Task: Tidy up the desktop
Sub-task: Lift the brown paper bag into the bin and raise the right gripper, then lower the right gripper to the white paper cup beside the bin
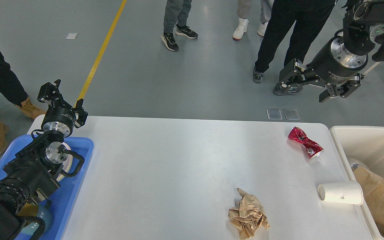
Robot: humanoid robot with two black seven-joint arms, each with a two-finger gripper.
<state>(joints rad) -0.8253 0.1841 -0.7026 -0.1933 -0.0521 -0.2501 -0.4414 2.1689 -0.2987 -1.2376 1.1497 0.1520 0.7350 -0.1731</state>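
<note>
The white desktop (178, 166) fills the lower view. On its right part lie a crushed red can (304, 142), a crumpled ball of brown paper (248, 215) near the front, and a white paper cup (340, 192) on its side by the right edge. My left gripper (64, 101) hovers over the far left corner, open and empty. High beyond the far right corner, up and behind the red can, my right gripper (307, 85) is also open and holds nothing.
A blue tray (77, 186) lies under my left arm at the left edge, with a white round item and a teal one in it. A cream bin (365, 136) at the right edge holds brown paper. Several people stand on the floor beyond the table.
</note>
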